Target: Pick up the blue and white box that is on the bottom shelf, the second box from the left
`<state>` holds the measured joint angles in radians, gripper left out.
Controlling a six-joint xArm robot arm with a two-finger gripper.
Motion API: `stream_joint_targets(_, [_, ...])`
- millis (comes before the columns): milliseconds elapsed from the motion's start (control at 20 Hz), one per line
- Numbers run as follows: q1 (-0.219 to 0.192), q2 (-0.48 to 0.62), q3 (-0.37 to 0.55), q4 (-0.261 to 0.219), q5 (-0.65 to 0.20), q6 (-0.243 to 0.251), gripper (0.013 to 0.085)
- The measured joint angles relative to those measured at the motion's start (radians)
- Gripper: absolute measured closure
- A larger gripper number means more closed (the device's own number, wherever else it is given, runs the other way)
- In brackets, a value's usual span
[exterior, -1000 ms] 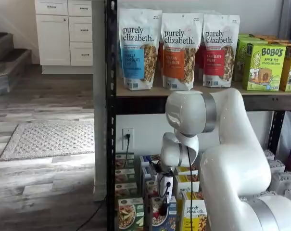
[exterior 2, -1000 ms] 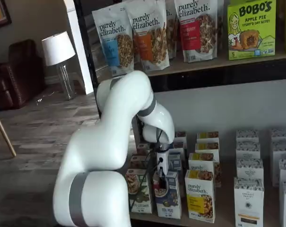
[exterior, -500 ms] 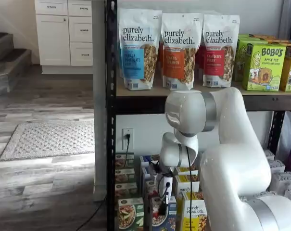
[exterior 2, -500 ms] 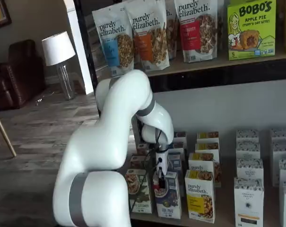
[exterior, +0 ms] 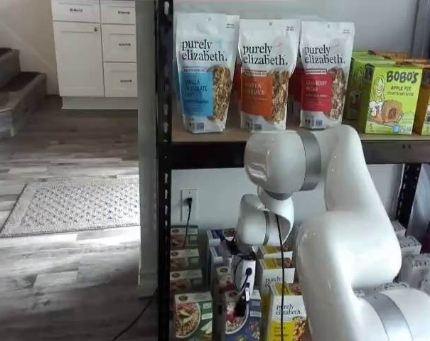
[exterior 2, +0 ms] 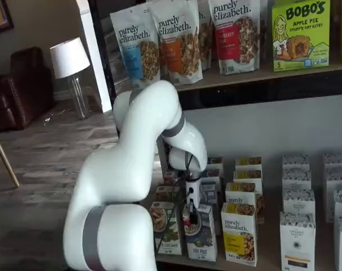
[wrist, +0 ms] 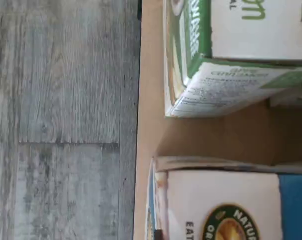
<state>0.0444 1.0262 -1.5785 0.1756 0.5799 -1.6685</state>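
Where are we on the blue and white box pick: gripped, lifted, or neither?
Done: the gripper has been brought down onto the front blue and white box on the bottom shelf. In hand: its fingers are shut on the box's top. Left: the lift; the box stands in its row between the green carton and yellow carton.

**A home room with a shop-style shelf**

This looks like a home. At the upper left of a shelf view stand white cabinets [exterior: 94, 48], with stairs [exterior: 8, 85] and a rug [exterior: 72, 206] on a wooden floor. A lamp [exterior 2: 70, 59] and brown armchair [exterior 2: 18, 84] stand at the left. The black rack [exterior: 163, 177] holds granola bags [exterior: 261, 74].
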Motion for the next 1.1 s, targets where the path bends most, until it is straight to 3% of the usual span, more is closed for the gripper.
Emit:
stream_joint_targets(550, [0.002, -0.058, 0.085, -0.014, -0.011, 0.012, 0.049])
stream_joint_targets(1100, [0.044, -0.206, 0.303, 0.055, -0.088, -0.015, 0.049])
